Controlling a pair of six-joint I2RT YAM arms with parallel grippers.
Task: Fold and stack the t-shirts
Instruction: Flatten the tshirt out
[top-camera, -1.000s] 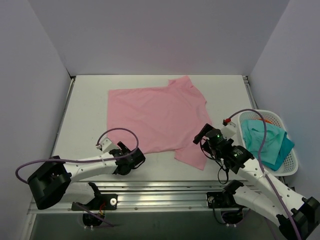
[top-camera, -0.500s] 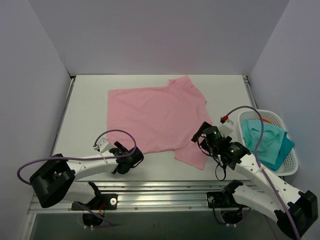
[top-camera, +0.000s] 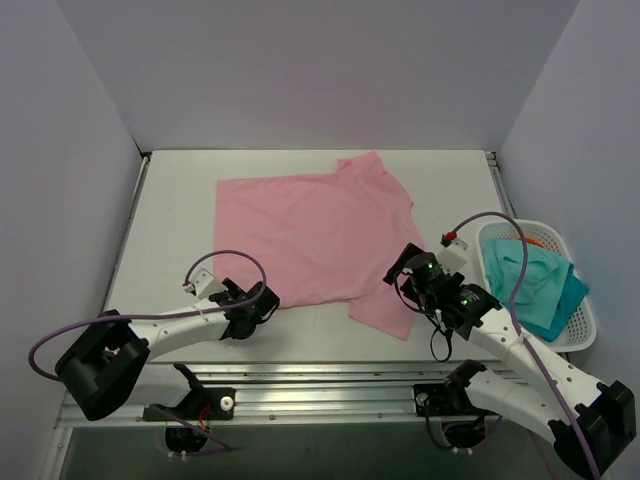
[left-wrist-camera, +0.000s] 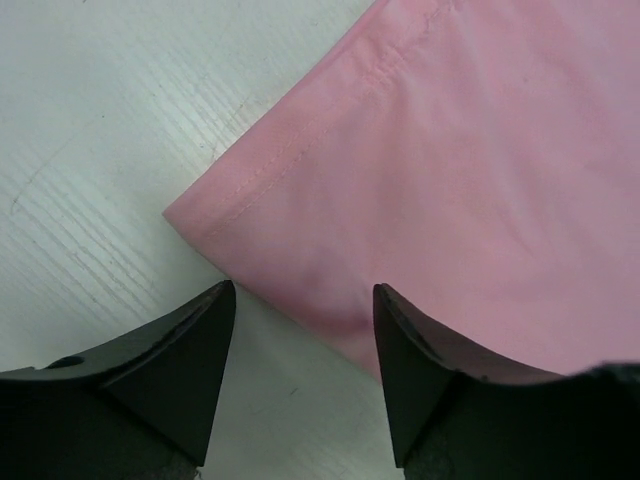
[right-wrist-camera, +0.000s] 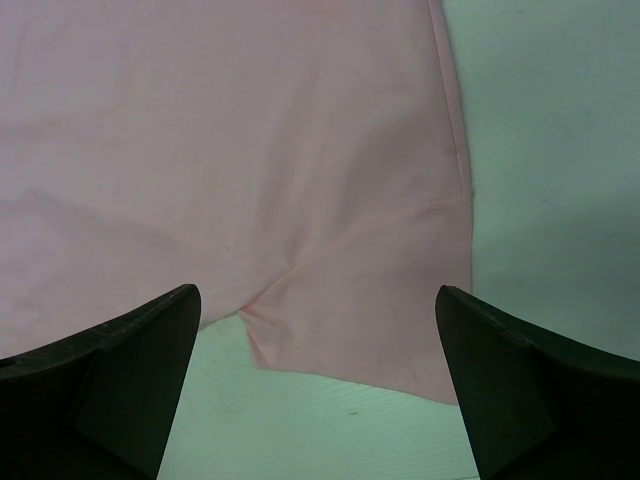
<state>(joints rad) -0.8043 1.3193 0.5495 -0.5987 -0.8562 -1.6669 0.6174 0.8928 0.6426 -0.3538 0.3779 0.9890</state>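
Bright, even light with faint, soft shadows.

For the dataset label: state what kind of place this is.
Probably a lab test cell for laundry folding: a white table boxed in by plain walls, a pink t-shirt spread out on it, a basket of teal cloth at its right.

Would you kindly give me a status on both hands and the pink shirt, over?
Left hand open at the pink shirt's near hem corner. Right hand open wide over its near sleeve. Shirt flat, unfolded. Basket of teal cloth off to the right.
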